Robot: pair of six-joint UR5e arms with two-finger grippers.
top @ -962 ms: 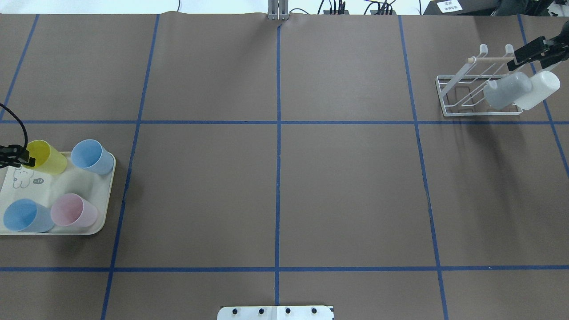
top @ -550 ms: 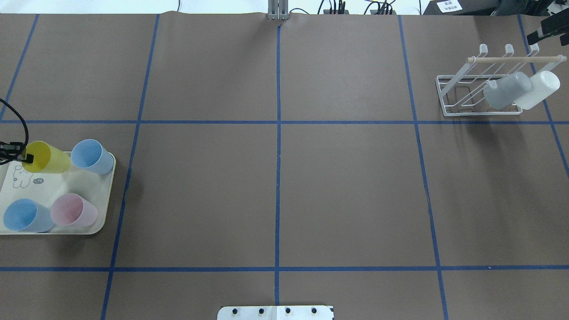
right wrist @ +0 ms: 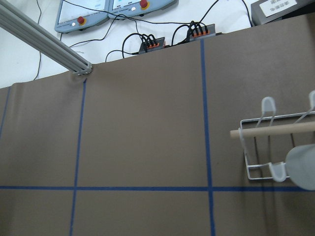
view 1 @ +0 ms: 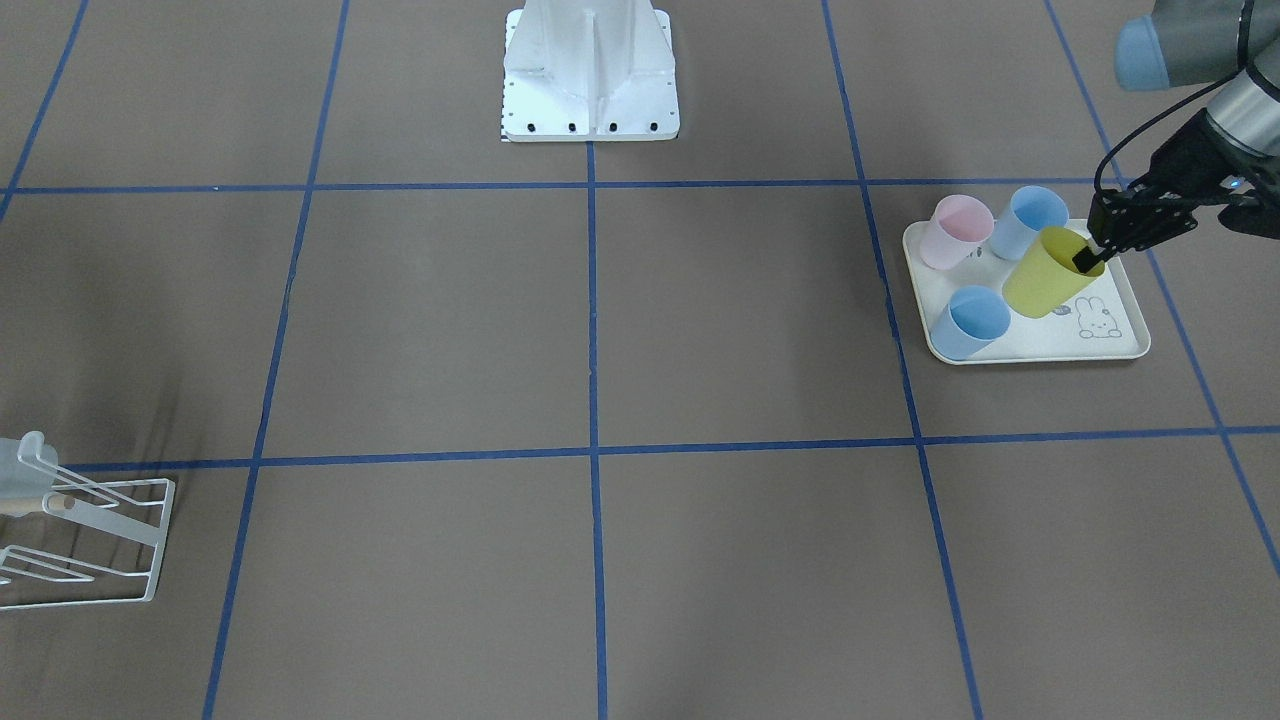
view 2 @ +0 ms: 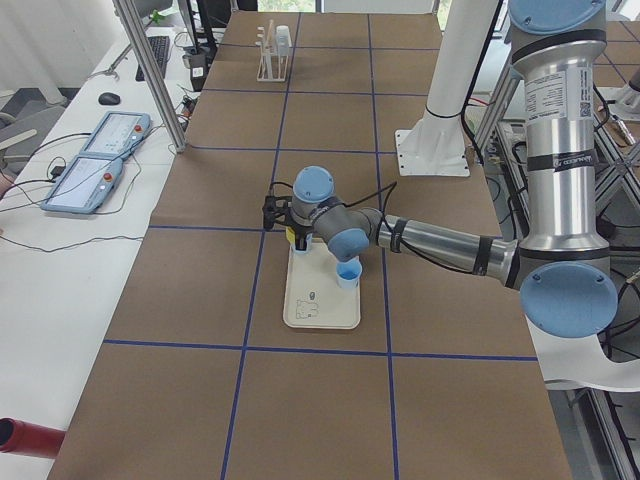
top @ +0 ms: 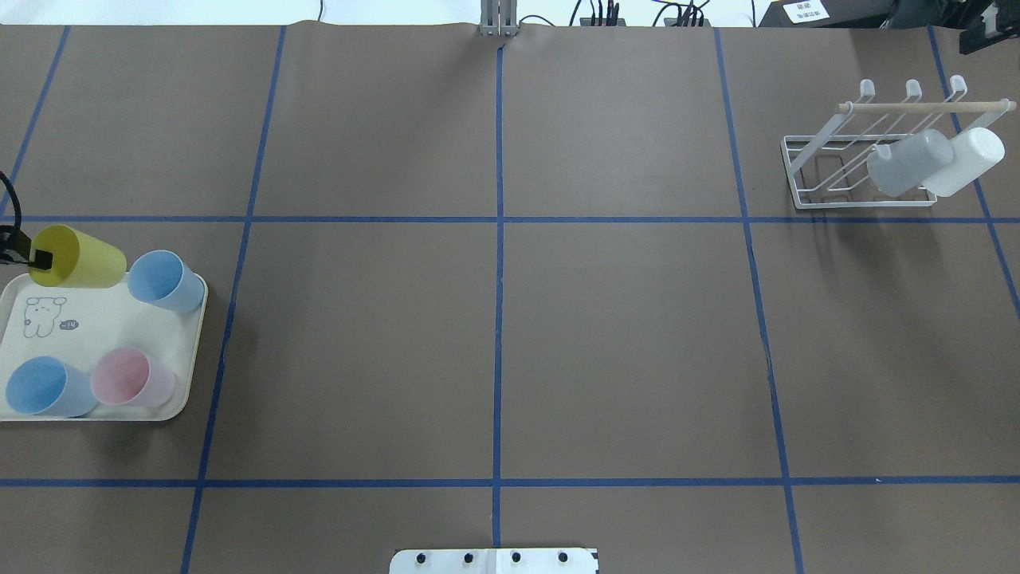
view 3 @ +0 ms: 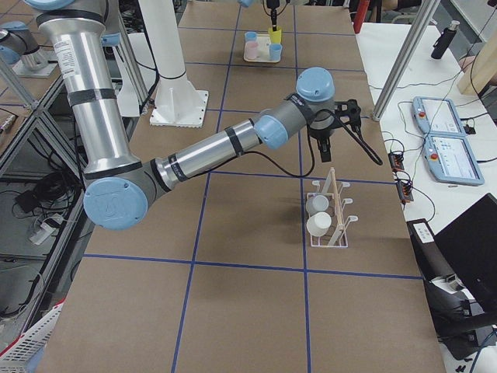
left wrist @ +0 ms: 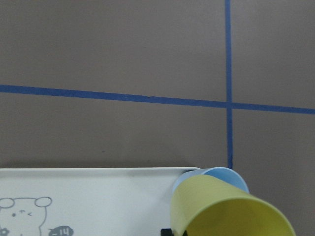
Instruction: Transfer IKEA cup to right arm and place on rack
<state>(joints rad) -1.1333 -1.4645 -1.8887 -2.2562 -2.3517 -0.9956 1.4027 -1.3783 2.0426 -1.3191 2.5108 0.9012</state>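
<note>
Step in hand: pickup and lift, ahead of the handover. Left gripper (view 1: 1090, 257) is pinching the yellow cup (view 1: 1045, 285) by its rim, one finger inside the mouth. The cup is tilted and looks clear of the tray (view 1: 1120, 345), over its corner at about 11 o'clock in the overhead view.

Right gripper (top: 982, 36) is barely in the overhead frame, at 1 o'clock from the rack (top: 829, 171); its fingers are spread wide.

Next, I'd say: carry the cup toward table centre and bring the right arm over to meet it.

Around: blue cup (top: 163, 281) just beside the yellow one, a second blue cup (top: 46, 387) and a pink cup (top: 131, 379) on the tray. The rack already carries a grey cup (top: 908, 162) and a white cup (top: 964, 162), so only prongs at their 9 and 12 o'clock are free. Dowel (top: 924, 105) crosses the top.
</note>
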